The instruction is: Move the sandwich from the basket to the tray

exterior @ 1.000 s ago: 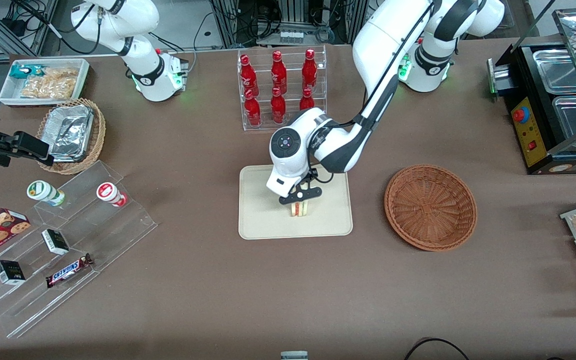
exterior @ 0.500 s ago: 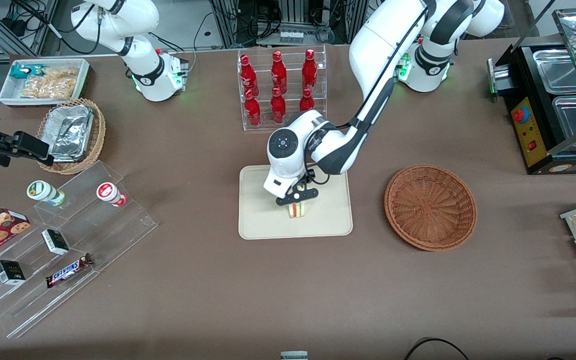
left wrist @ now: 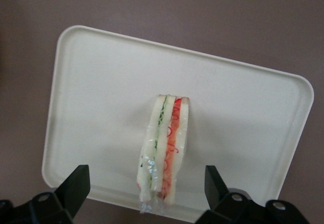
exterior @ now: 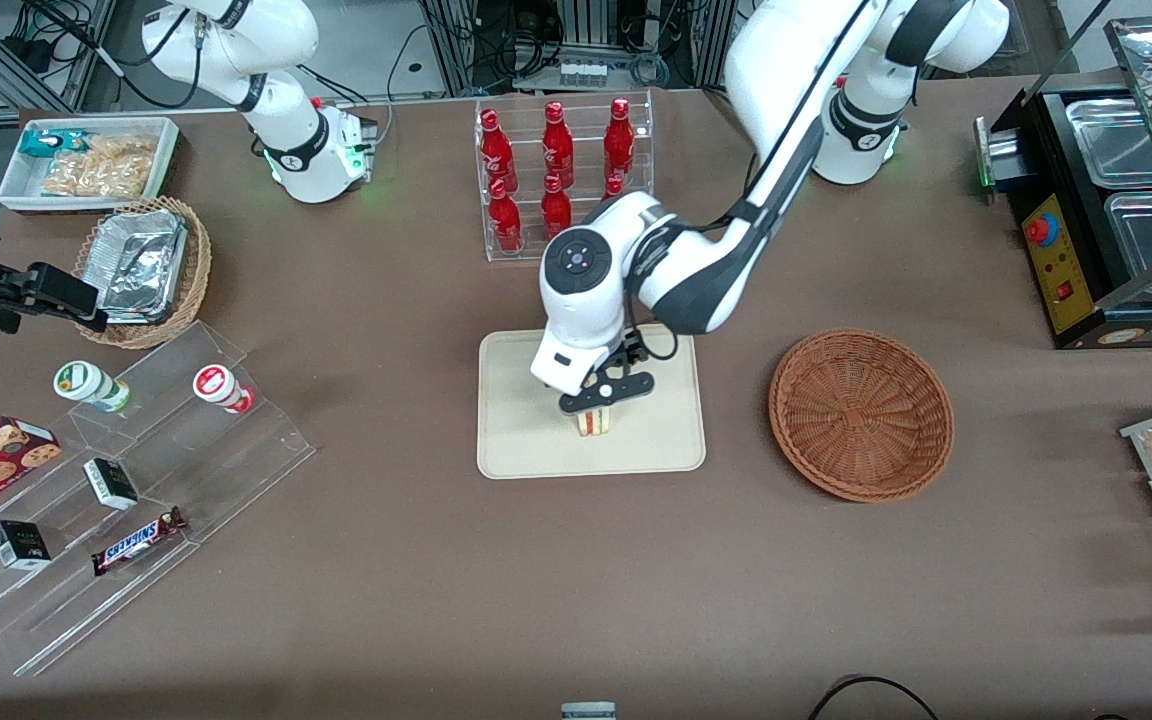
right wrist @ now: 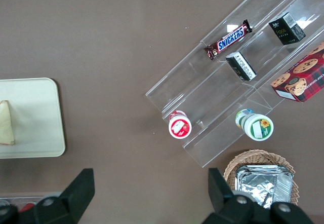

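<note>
The triangular pale-bread sandwich stands on edge mid-way across the flat cream rectangular tray; the round reddish-brown wicker basket sits empty.

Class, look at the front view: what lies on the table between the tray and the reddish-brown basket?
Only bare brown tablecloth lies between the tray and the basket. The front view shows this. The end effector hangs open above the sandwich on the tray.

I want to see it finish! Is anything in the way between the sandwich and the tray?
No. The sandwich already stands on the tray, and the open gripper hangs well above it, touching nothing.
</note>
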Robot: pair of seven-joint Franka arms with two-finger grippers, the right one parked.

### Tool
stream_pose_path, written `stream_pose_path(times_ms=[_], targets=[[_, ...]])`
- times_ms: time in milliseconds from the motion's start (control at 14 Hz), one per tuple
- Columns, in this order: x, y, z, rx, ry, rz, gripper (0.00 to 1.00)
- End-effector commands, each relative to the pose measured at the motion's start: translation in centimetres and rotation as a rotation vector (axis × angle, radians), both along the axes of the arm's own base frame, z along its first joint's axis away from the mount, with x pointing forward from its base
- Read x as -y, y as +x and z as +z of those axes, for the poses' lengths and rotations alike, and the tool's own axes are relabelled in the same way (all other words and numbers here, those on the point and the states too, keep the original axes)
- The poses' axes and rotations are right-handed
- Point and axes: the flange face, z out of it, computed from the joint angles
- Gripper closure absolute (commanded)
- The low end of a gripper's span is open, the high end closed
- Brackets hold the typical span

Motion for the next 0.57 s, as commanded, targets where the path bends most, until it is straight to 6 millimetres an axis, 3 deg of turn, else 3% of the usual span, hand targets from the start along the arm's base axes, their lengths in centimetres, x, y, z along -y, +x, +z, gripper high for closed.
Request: stream_pose_path(times_ms=[0,286,500], targets=[[-2.8,0.5,4.1,-0.026,-0.016,0.043,0.0],[-10.4,4.3,5.8,-0.059,0.011,0.103,0.0],[-17.1,4.8,6.5,-0.089,0.014,0.035,0.0]])
